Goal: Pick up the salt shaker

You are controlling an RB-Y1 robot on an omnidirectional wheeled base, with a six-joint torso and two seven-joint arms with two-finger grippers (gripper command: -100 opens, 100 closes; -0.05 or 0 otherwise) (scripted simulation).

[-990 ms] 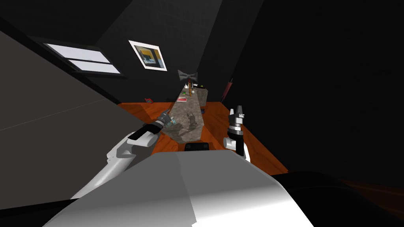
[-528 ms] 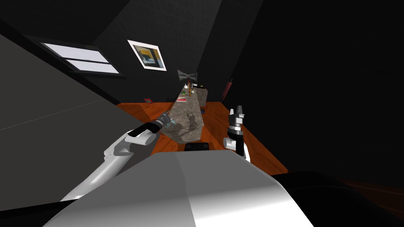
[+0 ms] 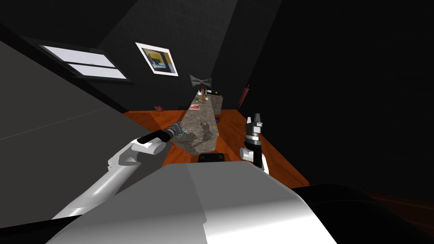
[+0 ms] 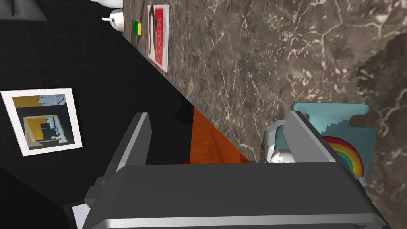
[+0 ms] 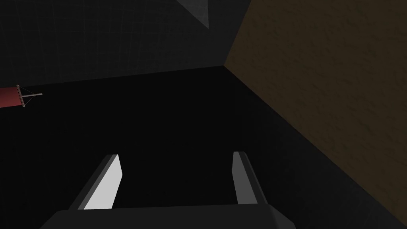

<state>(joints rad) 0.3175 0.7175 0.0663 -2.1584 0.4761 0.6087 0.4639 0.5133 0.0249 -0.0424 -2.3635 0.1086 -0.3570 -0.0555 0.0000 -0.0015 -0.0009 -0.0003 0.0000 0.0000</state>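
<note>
I'm in a home, kitchen or dining room by the look. Long brown marble-patterned counter (image 3: 202,120) on an orange wood floor (image 3: 231,127). Framed picture (image 3: 158,59) and window (image 3: 84,62) on dark walls. Red magazine (image 4: 158,35) and small white pot (image 4: 115,18) on the countertop.

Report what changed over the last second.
My left arm's elbow swung outward and down to my left. The left gripper drew back slightly, open, beside the small silver-topped salt shaker. Nothing was grasped or released. The shaker on the brown marble table and the raised, open right gripper stayed put.
</note>
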